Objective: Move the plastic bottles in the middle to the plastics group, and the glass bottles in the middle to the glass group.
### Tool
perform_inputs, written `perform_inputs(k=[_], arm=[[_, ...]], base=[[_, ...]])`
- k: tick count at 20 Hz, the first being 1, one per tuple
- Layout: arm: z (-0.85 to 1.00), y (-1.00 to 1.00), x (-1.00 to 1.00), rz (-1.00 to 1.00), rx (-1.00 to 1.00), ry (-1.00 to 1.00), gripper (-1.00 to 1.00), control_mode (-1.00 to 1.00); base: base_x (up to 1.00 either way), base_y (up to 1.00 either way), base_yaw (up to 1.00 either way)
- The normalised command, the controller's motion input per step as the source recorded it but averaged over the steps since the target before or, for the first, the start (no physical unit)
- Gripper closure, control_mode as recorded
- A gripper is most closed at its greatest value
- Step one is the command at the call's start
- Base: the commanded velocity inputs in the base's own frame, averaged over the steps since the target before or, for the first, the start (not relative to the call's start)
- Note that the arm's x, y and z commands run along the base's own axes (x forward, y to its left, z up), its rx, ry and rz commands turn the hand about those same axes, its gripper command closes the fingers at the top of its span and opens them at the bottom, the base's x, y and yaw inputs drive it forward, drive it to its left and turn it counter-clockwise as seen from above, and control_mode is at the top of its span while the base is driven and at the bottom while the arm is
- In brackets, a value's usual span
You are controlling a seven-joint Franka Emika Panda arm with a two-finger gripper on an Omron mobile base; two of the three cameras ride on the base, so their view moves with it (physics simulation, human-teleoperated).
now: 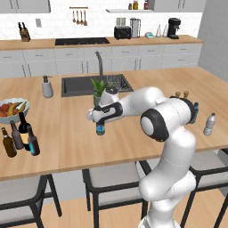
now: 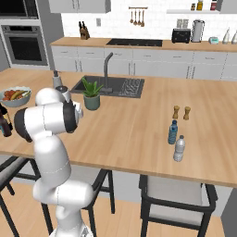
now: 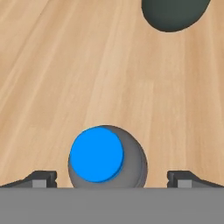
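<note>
Item: small clear water bottle [image 1: 100, 129] with blue band, standing upright on the wooden island counter [image 1: 133, 129], in front of the potted plant [image 1: 98, 89] and the sink [image 1: 80, 84]; seen from above in the hand view, its blue cap [image 3: 96, 154] is lying low between the two fingertips [image 3: 41, 178]. Gripper [image 1: 100, 125]: pointing straight down over that bottle, fingers spread wide on either side of the cap and standing clear of it, nothing clamped. Glass lot, at the counter's left end beside the fruit bowl [image 1: 12, 109]: a tall black wine bottle [image 1: 24, 127], a slim dark beer bottle [image 1: 33, 140], an amber bottle with yellowish label [image 1: 7, 142] and a dull grey-brown bottle [image 1: 17, 136], all standing upright and close together. Plastics lot, at the counter's right end: a blue-tinted bottle [image 2: 172, 132] and a clear pale-capped bottle [image 2: 179, 148], standing just beside each other, with two small wooden shakers [image 2: 181, 112] behind them. Also showing: a soap dispenser [image 1: 47, 87] left of the sink, and the plant's dark pot [image 3: 175, 13] at the top edge of the hand view.
</note>
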Motion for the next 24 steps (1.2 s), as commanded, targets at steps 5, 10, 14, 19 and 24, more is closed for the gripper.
perform_inputs(k=[5, 10, 14, 19, 24], arm=[[0.00, 0.00, 0.04, 0.00, 0.00, -0.02, 1.00, -1.00], [0.00, 0.00, 0.00, 0.00, 0.00, -0.02, 1.00, -1.00], [0.20, -0.23, -0.11, -0.03, 0.00, -0.01, 1.00, -1.00], [0.50, -0.76, -0.14, -0.08, 0.00, 0.00, 1.00, -1.00], [0.45, -1.00, -0.17, -0.15, 0.00, 0.00, 1.00, -1.00]], base=[[0.00, 0.00, 0.00], [0.00, 0.00, 0.00], [0.00, 0.00, 0.00], [0.00, 0.00, 0.00], [0.00, 0.00, 0.00]])
